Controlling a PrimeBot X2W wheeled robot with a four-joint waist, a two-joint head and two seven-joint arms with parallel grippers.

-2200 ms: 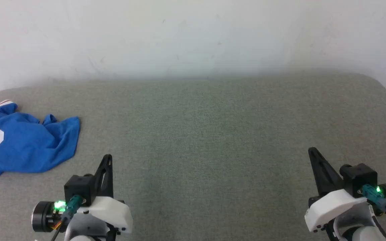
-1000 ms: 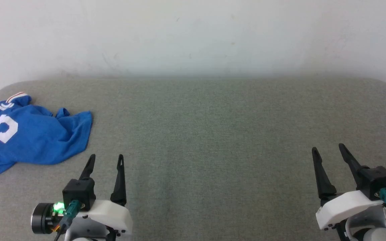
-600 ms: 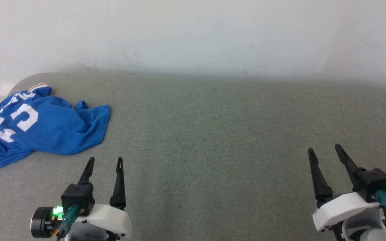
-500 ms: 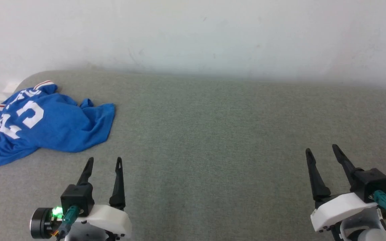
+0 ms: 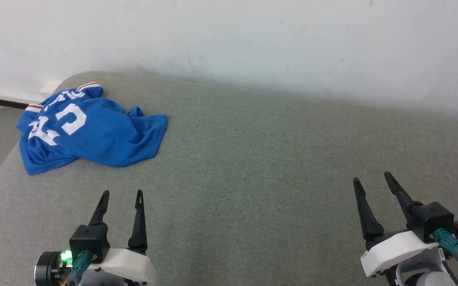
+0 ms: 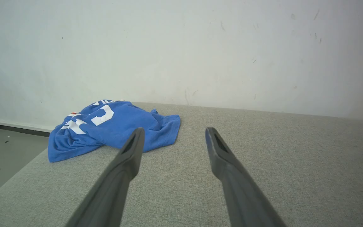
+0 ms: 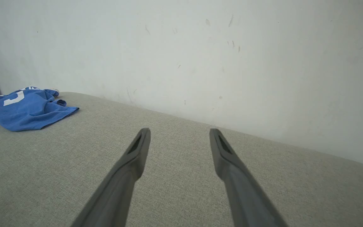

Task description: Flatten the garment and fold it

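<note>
Approach step: the blue jersey T-shirt (image 5: 94,133) lies crumpled and untouched. Left gripper (image 5: 122,192) is near it, right gripper (image 5: 372,176) well apart from it, fingers of both spread and empty. Next, probably: reach its edges and grasp.

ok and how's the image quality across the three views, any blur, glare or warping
Head view: even, soft light, no glare; the seam where the grey fabric surface meets the wall looks hazy, the garment crisp. Left wrist view: left claw looms large, garment sharp behind. Right wrist view: surface's far edge tilted, wall scuffs sharp.
</note>
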